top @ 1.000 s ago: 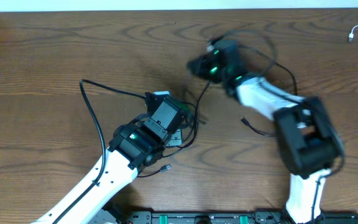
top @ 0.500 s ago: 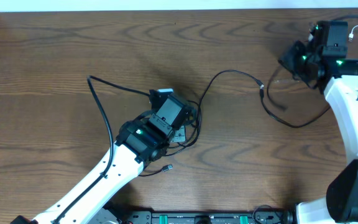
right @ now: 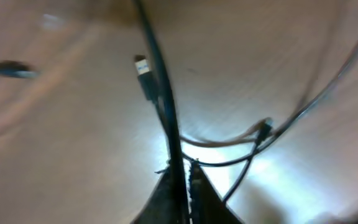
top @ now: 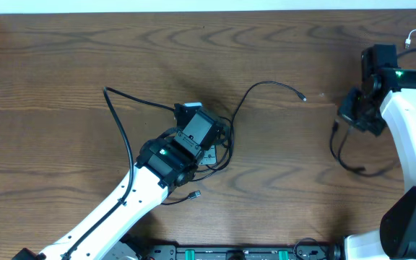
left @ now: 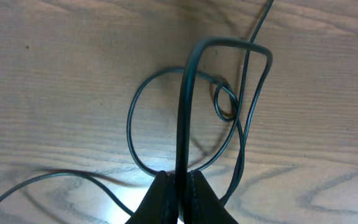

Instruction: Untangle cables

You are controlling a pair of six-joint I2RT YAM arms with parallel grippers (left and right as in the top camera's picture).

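Overhead view: left gripper [top: 211, 136] sits near the middle of the wooden table [top: 63, 58], right over a knot of black cables [top: 226, 152]. From the knot one strand arcs up and right to a small plug [top: 302, 97] lying free on the wood. A further plug end [top: 194, 193] lies just beside the left forearm. Left wrist view: jaws pressed together, pinching one black strand [left: 182, 93] that rises from between the fingertips and bends over at the top. Beneath it, on the table, are a wide round loop and a small tight loop, with other strands crossing them. Right gripper [top: 354, 115] is well apart from the knot, near the table's right edge. A separate black cable [top: 338, 155] hangs from it and curves down and round under the right arm. Right wrist view, blurred: jaws closed on that dark cable [right: 160, 93], which runs up from between the fingertips; a plug with a pale tip lies beside it, and thin strands curve across the wood at right. White cable [top: 414, 36] lies in the far right corner, apart from both grippers; only its end shows.
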